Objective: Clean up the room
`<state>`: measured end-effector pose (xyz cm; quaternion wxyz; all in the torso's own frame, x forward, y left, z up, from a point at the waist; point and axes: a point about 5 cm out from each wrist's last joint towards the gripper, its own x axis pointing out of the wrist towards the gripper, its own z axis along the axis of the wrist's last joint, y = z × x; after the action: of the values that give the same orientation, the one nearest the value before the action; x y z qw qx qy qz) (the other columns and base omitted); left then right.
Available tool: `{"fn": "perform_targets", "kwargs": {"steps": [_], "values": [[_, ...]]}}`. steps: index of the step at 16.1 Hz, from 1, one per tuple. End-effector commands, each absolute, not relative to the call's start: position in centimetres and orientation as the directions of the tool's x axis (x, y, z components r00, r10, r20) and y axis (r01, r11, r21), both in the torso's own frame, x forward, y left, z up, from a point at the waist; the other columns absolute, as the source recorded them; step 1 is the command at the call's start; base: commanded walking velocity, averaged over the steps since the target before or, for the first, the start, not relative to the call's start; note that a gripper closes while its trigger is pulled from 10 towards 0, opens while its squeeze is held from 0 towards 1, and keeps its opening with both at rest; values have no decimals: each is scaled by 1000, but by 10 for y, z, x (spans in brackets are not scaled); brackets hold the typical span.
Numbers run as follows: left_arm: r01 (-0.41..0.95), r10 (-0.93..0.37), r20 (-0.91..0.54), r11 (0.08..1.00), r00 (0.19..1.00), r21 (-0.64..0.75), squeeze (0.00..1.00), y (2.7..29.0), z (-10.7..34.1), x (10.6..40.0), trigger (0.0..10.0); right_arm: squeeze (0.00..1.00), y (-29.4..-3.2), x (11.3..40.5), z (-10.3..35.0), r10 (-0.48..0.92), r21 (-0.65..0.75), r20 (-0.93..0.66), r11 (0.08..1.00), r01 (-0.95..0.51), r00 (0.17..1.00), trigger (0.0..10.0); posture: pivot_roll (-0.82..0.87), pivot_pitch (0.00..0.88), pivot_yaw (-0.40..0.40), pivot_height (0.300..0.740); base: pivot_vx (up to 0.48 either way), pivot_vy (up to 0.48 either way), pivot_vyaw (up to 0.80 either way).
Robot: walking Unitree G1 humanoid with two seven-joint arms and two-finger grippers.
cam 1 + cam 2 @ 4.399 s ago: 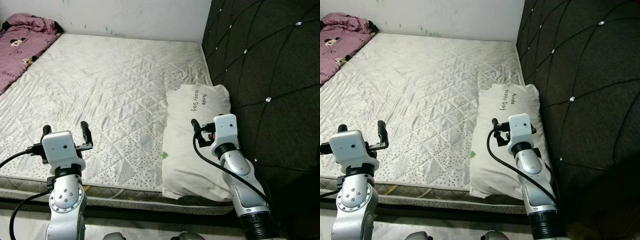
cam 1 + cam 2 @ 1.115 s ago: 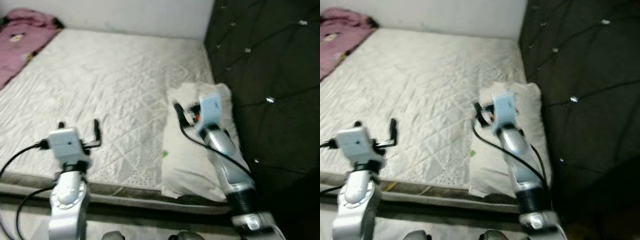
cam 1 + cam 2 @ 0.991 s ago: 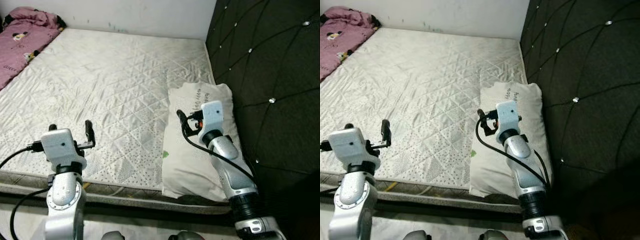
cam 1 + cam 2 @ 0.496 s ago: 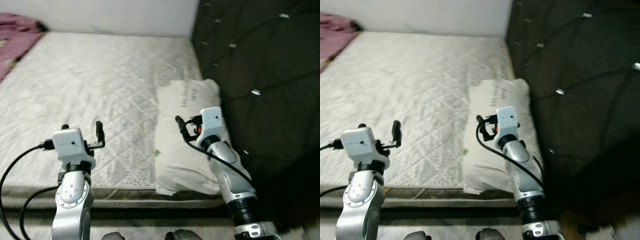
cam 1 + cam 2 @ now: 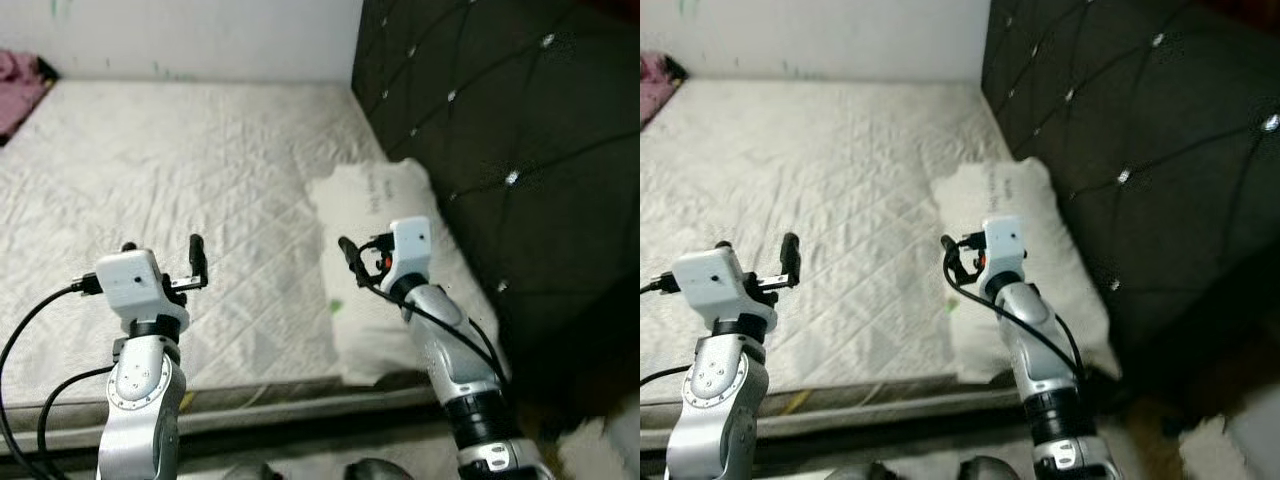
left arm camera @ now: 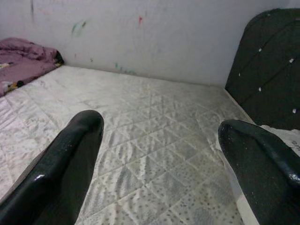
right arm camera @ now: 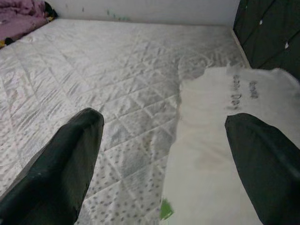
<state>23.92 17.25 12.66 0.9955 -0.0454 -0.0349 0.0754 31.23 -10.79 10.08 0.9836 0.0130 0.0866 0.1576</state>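
Note:
A white pillow (image 5: 367, 196) with dark handwriting lies on the quilted white mattress (image 5: 180, 170), against the black tufted headboard (image 5: 480, 110). My right gripper (image 5: 350, 256) hovers over the pillow's left edge, open and holding nothing. In the right wrist view the pillow (image 7: 220, 126) lies ahead, toward one finger (image 7: 262, 159). My left gripper (image 5: 162, 246) is raised over the mattress's near edge, open and holding nothing. Its two fingers (image 6: 70, 159) frame bare mattress in the left wrist view. A crumpled pink blanket (image 5: 14, 76) lies at the far left of the bed.
A white wall (image 5: 200, 35) runs behind the bed. The headboard closes off the right side. The mattress's front edge (image 5: 260, 405) is just below my arms. Something pale and fluffy (image 5: 600, 445) lies on the dark floor at the lower right.
The whole view has swung to the right: the pink blanket slid almost off the left edge and the floor right of the bed came in. Both grippers stay open, held much as before.

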Motion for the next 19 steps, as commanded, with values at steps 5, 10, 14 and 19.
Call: {"fn": "perform_targets", "kwargs": {"steps": [5,10,14,19], "values": [[-126,137,73,982,988,-139,0,167,130,242,10000,0,-102,310,102,369,-91,-121,920,-381,921,10000,7,0,-25,740,0,480,0],[-138,150,67,977,986,-162,0,169,129,241,10000,0,-105,309,98,390,-17,-150,918,-397,909,10000,8,1,-26,740,0,480,0],[-137,150,63,974,987,-182,0,168,130,243,10000,0,-105,309,97,398,12,-167,916,-402,902,10000,4,4,-25,740,0,480,0],[-137,151,60,972,987,-192,0,168,130,244,10000,0,-98,307,101,454,-31,-130,886,-462,881,10000,-1,6,-25,740,0,480,0]]}}
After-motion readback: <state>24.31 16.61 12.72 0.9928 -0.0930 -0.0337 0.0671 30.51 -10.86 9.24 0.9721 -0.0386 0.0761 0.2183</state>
